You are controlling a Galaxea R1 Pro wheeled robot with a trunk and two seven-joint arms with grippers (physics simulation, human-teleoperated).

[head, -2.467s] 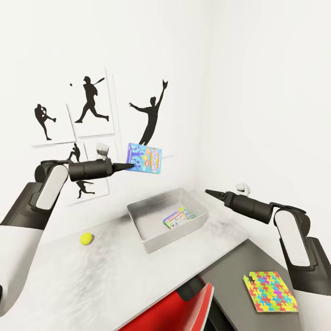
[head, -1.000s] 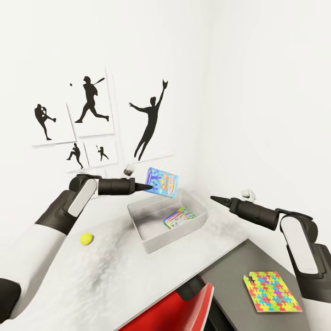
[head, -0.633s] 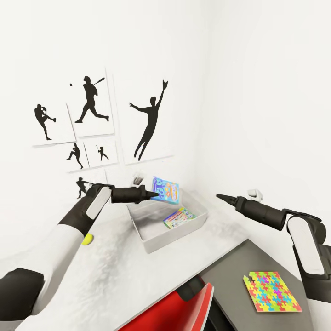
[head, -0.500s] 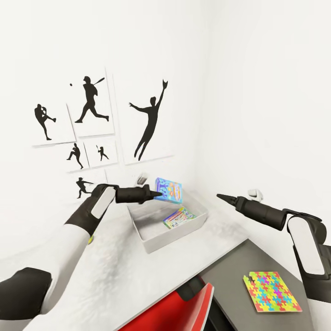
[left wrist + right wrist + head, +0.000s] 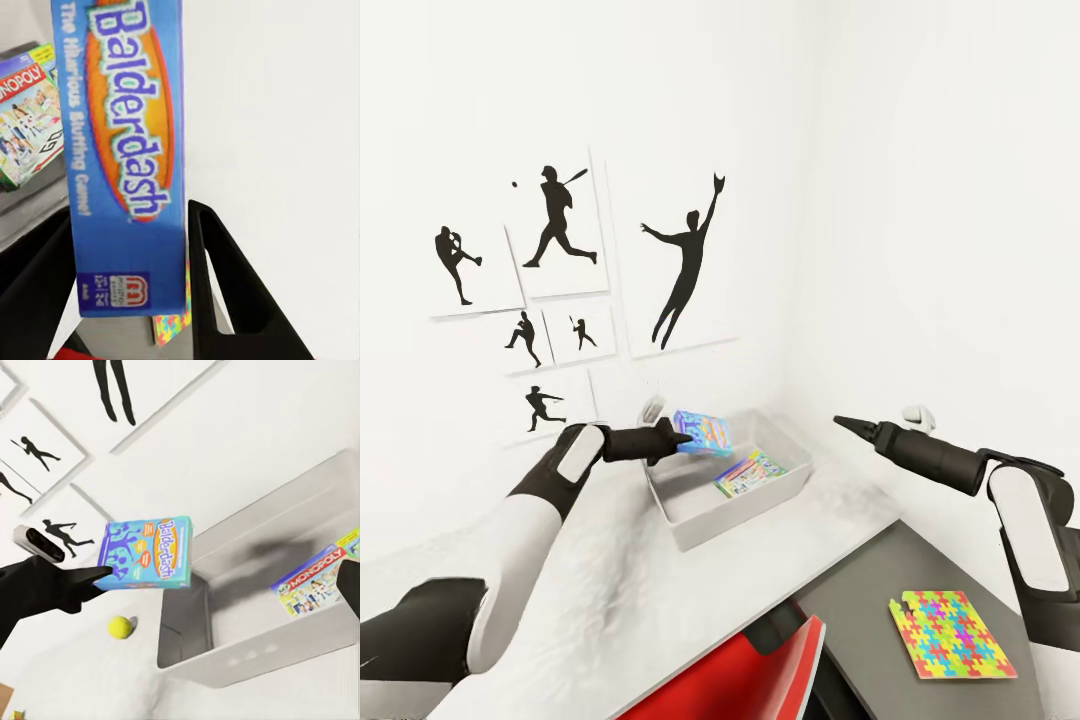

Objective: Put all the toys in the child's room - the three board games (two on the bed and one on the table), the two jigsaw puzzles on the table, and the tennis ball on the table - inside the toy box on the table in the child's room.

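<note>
Since the earlier frame, the left end effector (image 5: 678,440) has been lowered, and the blue board game (image 5: 701,432) it carries has been brought down over the far-left part of the toy box (image 5: 700,520). Its fingers (image 5: 225,300) are closed on that box's edge. A second board game (image 5: 752,473) lies inside the toy box, on the light grey counter (image 5: 610,590). The right end effector (image 5: 840,424) is held empty above the counter, its tips wide apart. One jigsaw puzzle (image 5: 952,634) rests on the lower dark section. The tennis ball (image 5: 118,627) lies beside the toy box.
</note>
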